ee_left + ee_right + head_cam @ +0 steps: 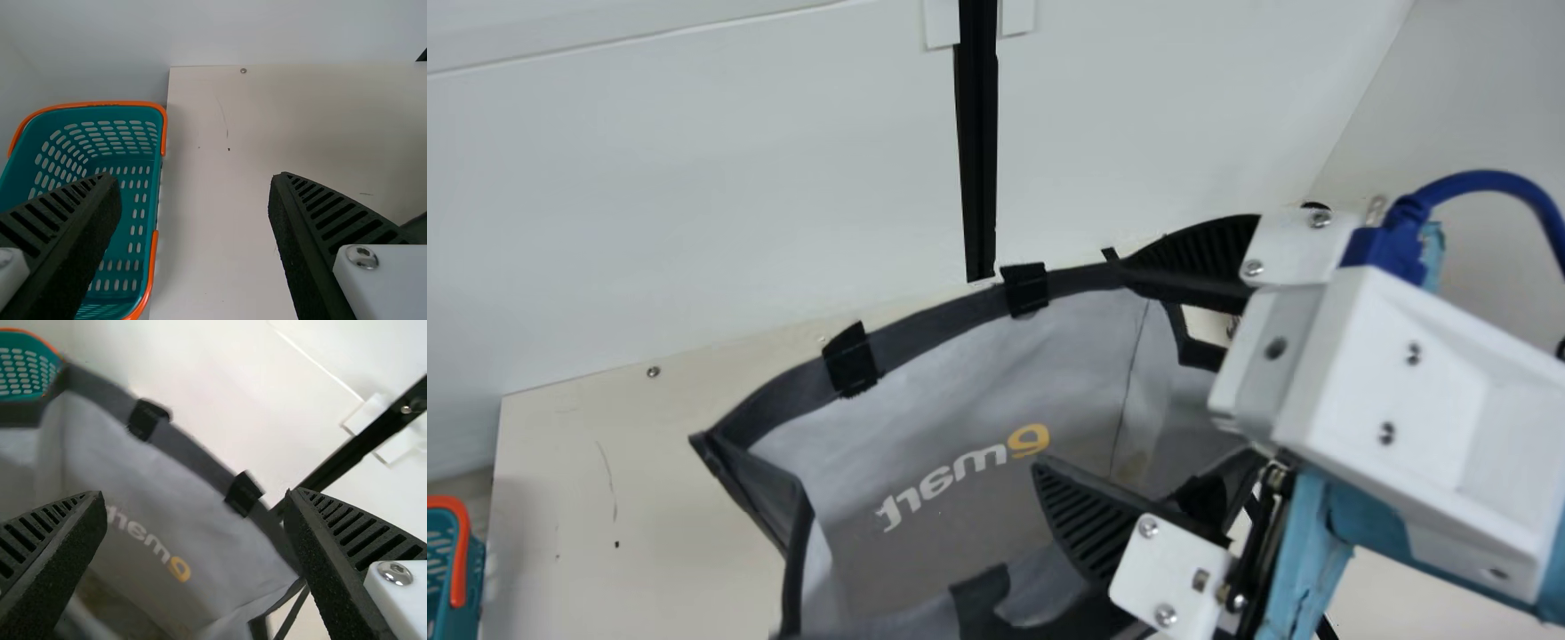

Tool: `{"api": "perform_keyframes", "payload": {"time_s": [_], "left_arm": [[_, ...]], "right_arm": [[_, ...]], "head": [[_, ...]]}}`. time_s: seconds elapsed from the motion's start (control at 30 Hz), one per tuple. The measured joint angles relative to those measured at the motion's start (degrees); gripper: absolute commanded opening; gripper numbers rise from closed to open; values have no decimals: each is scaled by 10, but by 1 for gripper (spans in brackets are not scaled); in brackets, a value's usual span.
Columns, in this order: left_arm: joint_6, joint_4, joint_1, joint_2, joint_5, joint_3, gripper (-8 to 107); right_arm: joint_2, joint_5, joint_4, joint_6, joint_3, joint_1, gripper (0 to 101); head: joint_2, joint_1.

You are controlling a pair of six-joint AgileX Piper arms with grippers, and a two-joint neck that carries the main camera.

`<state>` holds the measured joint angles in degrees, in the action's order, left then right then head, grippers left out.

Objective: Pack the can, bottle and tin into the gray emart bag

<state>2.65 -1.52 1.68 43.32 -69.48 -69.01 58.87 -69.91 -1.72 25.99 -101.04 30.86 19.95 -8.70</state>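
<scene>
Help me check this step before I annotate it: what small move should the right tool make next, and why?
I'd probably raise the right tool slowly off the gray emart bag, keeping its fingers apart. They are spread wide, one overlapping the far rim near its corner and the other over the open mouth, so closing or sliding sideways might snag the fabric.

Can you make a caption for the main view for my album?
The right gripper, wide open, at the mouth of the gray emart bag.
</scene>
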Motion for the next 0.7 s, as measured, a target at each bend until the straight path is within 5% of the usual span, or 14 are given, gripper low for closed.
{"api": "perform_keyframes", "payload": {"time_s": [0.7], "left_arm": [[0,0,0,0,0,0,90]], "right_arm": [[-10,0,44,-1,-14,-184,91]], "head": [[0,0]]}}
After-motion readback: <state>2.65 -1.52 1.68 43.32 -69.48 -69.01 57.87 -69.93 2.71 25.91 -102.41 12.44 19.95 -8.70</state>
